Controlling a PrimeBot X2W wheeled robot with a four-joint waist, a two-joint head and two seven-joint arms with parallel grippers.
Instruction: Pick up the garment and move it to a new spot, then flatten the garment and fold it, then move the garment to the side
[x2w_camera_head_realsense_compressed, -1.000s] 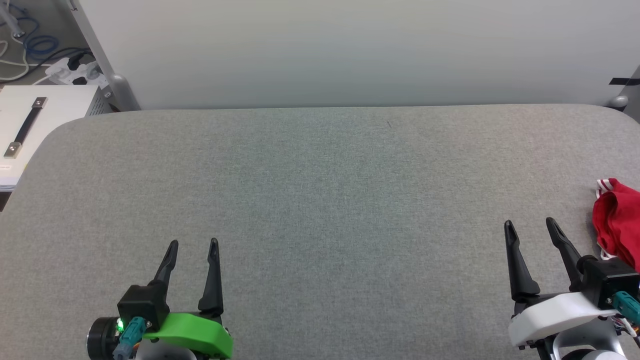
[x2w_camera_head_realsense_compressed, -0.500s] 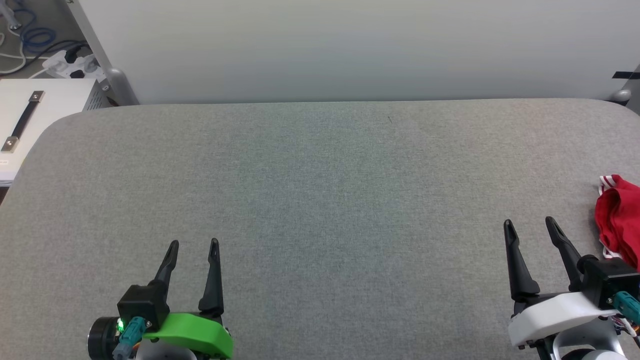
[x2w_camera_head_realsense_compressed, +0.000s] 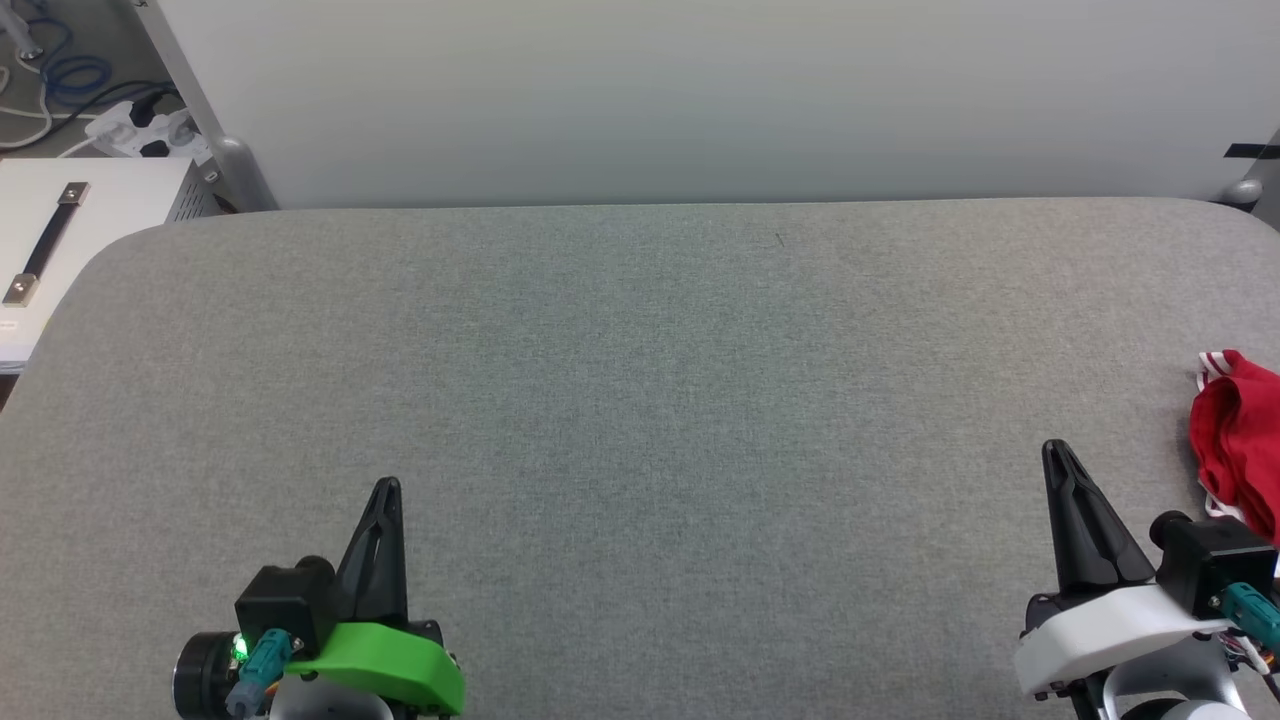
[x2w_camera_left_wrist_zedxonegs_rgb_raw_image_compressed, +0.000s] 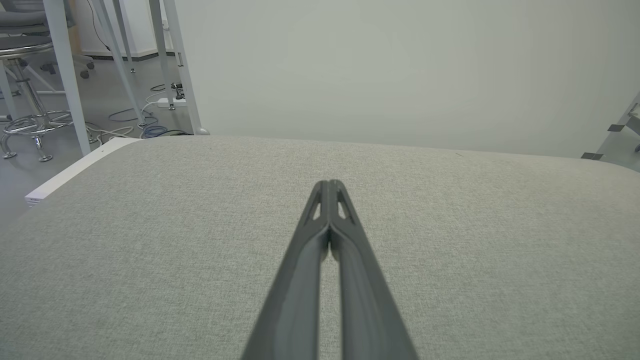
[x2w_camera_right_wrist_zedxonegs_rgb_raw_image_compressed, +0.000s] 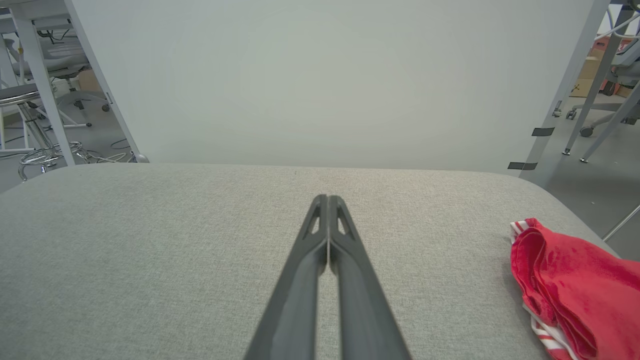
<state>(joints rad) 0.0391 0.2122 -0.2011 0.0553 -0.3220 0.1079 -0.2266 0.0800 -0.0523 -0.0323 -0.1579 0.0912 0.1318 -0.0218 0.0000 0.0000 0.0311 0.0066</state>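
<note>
Both claws, left (x2w_camera_head_realsense_compressed: 385, 487) and right (x2w_camera_head_realsense_compressed: 1056, 449), are pinched together, holding nothing. The shirt (x2w_camera_head_realsense_compressed: 1238, 445) lies bunched on the grey surface (x2w_camera_head_realsense_compressed: 640, 380).

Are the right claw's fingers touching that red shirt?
Apart. The right wrist view shows a stretch of bare grey table between the right gripper and the crumpled garment.

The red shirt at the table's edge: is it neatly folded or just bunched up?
Bunched up. The garment lies in a crumpled heap on the grey table, uneven folds and striped trim showing; part runs out of frame.
</note>
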